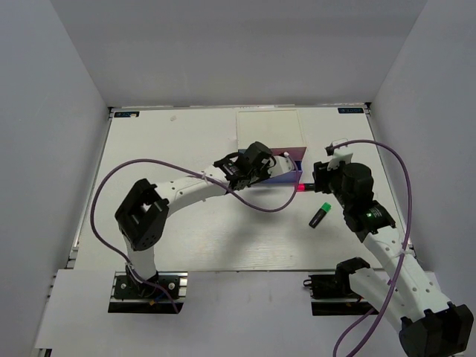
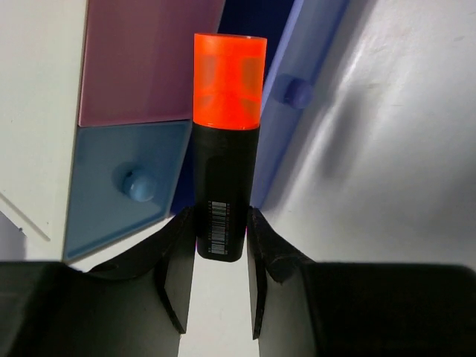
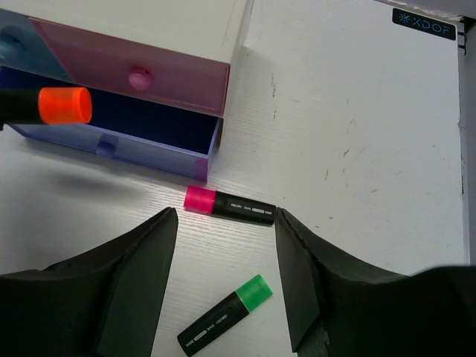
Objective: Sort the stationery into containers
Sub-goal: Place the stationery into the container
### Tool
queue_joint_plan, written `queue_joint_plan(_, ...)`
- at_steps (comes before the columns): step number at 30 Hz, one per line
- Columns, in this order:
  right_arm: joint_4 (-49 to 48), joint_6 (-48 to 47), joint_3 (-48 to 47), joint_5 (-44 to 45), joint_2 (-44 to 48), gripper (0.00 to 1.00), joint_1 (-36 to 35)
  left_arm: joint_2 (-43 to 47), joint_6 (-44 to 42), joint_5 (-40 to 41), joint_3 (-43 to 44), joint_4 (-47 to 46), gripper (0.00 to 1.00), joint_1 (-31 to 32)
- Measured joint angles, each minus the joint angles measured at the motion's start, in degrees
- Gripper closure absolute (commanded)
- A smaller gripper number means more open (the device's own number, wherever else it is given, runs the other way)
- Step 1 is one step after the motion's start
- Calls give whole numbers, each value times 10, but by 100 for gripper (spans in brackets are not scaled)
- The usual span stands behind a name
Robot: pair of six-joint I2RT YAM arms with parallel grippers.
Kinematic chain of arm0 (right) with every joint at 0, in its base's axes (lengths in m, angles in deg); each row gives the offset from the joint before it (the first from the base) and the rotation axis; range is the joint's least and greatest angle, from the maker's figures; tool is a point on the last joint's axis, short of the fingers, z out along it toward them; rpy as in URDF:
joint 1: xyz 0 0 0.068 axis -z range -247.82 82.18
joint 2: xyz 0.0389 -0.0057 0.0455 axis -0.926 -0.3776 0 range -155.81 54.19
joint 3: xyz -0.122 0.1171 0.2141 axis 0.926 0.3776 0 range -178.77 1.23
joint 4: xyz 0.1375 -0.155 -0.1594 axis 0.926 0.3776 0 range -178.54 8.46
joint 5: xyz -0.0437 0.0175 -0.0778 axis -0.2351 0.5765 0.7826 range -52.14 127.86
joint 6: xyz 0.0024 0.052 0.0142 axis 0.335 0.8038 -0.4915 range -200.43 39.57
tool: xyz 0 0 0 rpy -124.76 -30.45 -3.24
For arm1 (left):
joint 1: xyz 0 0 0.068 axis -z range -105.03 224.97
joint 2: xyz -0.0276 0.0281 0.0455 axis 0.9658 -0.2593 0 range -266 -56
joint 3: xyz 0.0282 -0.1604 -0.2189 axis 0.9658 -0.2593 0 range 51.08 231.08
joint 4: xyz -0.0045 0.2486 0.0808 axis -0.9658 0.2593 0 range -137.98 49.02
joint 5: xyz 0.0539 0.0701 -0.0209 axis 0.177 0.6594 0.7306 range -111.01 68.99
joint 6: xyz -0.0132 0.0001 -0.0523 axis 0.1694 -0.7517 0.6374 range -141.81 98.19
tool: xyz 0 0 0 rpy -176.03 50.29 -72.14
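Observation:
My left gripper (image 2: pixel 217 256) is shut on the orange-capped highlighter (image 2: pixel 224 141), holding it over the open blue-purple drawer (image 2: pixel 286 126) of the white box (image 1: pixel 271 137). The same highlighter shows in the right wrist view (image 3: pixel 56 105) above that drawer (image 3: pixel 126 141). My right gripper (image 3: pixel 227 275) is open and empty above the table. The pink-capped highlighter (image 3: pixel 229 206) lies just past its fingertips, near the drawer's corner. The green-capped highlighter (image 3: pixel 223 314) lies on the table below its fingers, also seen in the top view (image 1: pixel 320 214). The pink drawer (image 3: pixel 137 71) and blue drawer (image 2: pixel 123 186) are shut. No erasers show.
The white box stands at the back middle of the white table (image 1: pixel 186 238). Grey walls enclose the table on the left, back and right. A purple cable (image 1: pixel 104 193) loops from each arm.

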Motion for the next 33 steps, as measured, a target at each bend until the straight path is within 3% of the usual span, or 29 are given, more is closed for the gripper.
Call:
queue_joint_plan(14, 0, 2, 0, 0, 0, 40, 16, -73, -64, 81, 22, -62, 89, -8)
queue_joint_plan(17, 0, 2, 2, 0, 0, 40, 19, -79, -70, 87, 22, -71, 84, -7)
queue_joint_plan(25, 1, 4, 10, -2, 0, 40, 23, -80, -73, 92, 22, -82, 57, -7)
queue_joint_plan(33, 1, 4, 10, -2, 0, 40, 26, -81, -76, 102, 22, -102, 48, -7)
